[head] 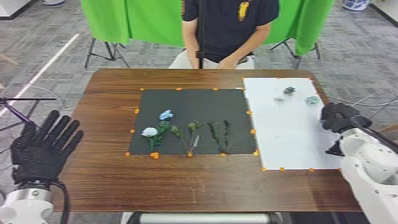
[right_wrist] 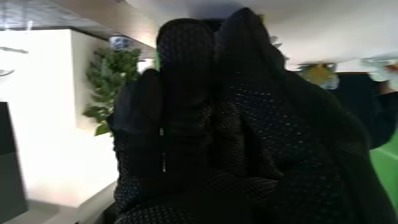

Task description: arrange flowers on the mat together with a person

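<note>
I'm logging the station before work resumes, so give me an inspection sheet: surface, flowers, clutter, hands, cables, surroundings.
Surface: brown wooden table with a dark mat beside a white mat.
Flowers: blue flower, white flower and green sprigs on the dark mat; small pale flower heads toward the white mat's far end.
Clutter: orange tape pieces along the mats' edges.
Hands: left hand open at the table's left side; right hand at the white mat's right edge.
Cables: black cable beside the left wrist.
Surroundings: green cloth and tripod legs behind the table, on grey flooring.
</note>
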Robot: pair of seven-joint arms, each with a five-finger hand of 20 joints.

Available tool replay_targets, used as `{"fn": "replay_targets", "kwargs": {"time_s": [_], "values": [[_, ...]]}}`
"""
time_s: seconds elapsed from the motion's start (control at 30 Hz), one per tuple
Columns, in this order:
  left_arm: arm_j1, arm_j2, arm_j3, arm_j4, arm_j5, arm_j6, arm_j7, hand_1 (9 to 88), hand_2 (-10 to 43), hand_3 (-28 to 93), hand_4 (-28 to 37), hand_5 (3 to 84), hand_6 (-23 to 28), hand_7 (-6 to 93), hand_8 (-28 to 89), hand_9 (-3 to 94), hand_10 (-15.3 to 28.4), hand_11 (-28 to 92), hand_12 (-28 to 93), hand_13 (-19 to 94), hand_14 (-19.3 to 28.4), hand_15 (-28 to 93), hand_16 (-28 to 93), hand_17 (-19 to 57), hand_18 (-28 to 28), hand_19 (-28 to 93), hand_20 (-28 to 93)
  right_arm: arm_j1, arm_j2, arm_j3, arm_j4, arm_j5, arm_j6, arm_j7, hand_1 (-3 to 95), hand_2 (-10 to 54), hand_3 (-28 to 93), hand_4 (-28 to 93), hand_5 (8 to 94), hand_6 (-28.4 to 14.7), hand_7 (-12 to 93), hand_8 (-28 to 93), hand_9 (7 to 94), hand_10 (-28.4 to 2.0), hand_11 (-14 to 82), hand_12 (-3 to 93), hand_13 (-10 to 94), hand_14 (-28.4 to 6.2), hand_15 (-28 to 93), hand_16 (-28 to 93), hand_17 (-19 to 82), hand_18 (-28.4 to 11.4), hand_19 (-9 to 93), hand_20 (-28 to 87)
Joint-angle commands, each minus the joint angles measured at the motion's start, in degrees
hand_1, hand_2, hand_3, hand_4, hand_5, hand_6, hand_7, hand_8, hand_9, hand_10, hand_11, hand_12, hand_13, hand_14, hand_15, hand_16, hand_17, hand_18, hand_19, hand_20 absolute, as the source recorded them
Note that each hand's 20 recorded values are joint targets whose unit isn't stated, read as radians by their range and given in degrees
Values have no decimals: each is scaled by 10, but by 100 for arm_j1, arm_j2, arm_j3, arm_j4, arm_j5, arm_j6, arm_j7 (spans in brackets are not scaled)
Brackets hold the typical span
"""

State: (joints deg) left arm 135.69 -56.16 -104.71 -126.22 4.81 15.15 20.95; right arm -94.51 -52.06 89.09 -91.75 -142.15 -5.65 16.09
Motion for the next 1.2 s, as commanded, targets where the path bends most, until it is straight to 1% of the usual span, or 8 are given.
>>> {"fn": "replay_targets", "kwargs": {"time_s": [0.03,0.33,0.5,0.8,0.9,1.03,1.13,1.2], "values": [[75,-41,27,6,-46,31,-27,251,133,718,-283,445,73,64,-80,400,140,146,95,306,147,229,-26,-27,134,262,131,-437,-29,-126,41,86,1116,-27,680,-95,635,-282,669,23,513,-8,776,-72,190,464,749,-1,456,464,477,-120,854,402],[107,-25,-40,-6,0,43,-97,252,133,718,-283,444,72,65,-80,400,141,146,95,306,146,228,-25,-27,134,262,131,-217,5,-457,-1017,264,1659,-392,674,-95,656,-283,682,21,516,3,786,-75,192,468,762,-1,453,474,488,-120,859,390],[140,-36,-26,-51,-71,220,-77,252,133,718,-283,444,72,65,-80,400,140,147,95,307,146,229,-25,-27,134,262,132,1055,-568,-1534,-1439,101,168,-719,669,-95,660,-283,674,25,521,14,782,-68,195,476,755,-1,456,479,480,-114,856,384],[-173,103,334,52,-81,208,-186,253,134,719,-283,442,75,68,-80,402,140,151,97,309,146,236,-27,-28,135,269,135,2218,-1617,-3112,-712,-137,-429,-1242,657,-95,672,-283,666,29,527,16,781,-63,197,477,749,1,465,486,478,-115,862,383],[-242,94,398,78,-21,174,-226,253,134,721,-283,444,76,70,-80,404,141,153,97,309,146,236,-28,-28,135,270,135,2289,-1757,-3574,-683,-188,-734,-602,656,-95,673,-283,667,30,527,15,780,-65,198,478,746,-4,471,489,476,-119,865,384],[-287,93,473,26,-79,451,-279,254,136,719,-283,445,76,71,-81,405,143,154,96,309,146,237,-28,-28,135,271,134,2352,-1932,-3947,-572,-411,-1113,-163,653,-95,684,-283,672,25,523,25,780,-75,202,479,737,-25,486,486,458,-142,872,390],[-333,107,555,57,-239,354,-215,254,138,722,-283,448,77,71,-81,407,143,156,96,311,147,239,-29,-28,135,272,134,2431,-1944,-4117,-431,-540,-1256,-173,652,-95,688,-283,676,22,517,31,780,-79,206,479,734,-27,493,481,457,-147,874,390],[-359,106,579,42,-162,435,-250,254,139,722,-283,449,77,72,-82,408,144,158,96,313,148,243,-29,-29,135,273,134,2407,-1902,-4203,-500,-534,-1262,-72,652,-95,687,-283,676,21,516,34,777,-83,205,479,732,-29,495,480,456,-149,875,390]]}}
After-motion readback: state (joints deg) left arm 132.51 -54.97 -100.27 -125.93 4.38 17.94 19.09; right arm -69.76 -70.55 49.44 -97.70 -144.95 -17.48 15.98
